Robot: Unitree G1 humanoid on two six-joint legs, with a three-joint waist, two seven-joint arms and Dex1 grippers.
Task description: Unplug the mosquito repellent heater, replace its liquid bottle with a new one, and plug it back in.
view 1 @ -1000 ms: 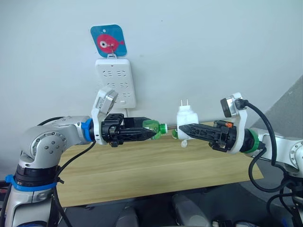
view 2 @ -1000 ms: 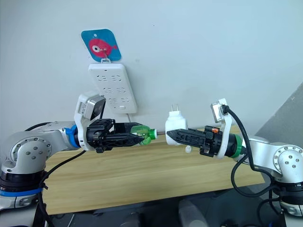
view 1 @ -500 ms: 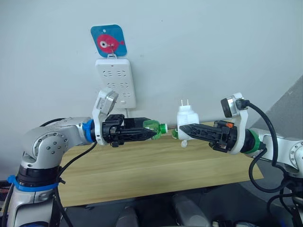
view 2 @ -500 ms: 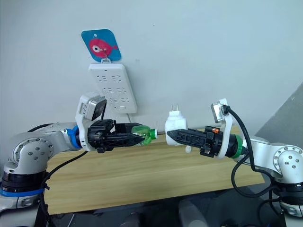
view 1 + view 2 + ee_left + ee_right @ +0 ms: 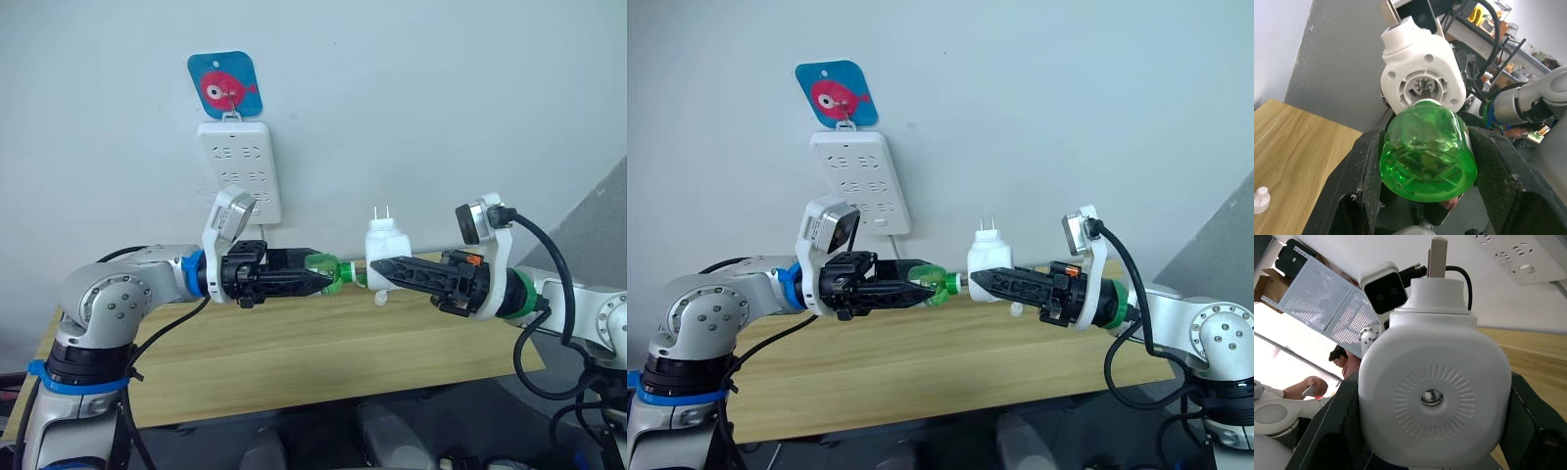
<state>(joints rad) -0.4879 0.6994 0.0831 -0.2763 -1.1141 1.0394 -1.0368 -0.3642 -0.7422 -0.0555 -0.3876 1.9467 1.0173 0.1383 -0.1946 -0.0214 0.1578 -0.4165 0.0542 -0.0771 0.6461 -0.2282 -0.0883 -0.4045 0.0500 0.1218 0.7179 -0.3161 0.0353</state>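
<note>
Right gripper [image 5: 384, 266] gripping mosquito repellent heater [image 5: 385, 253], prongs up

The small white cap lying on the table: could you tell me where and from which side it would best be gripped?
The small white cap lies loose on the wooden table, wider at its base and narrower on top. Probably best to come straight down from above and close a gripper across the narrow upper part, since nothing stands close beside it.

Left gripper [image 5: 318, 282] and right gripper [image 5: 384, 268] level, facing, jaws clamped
</note>
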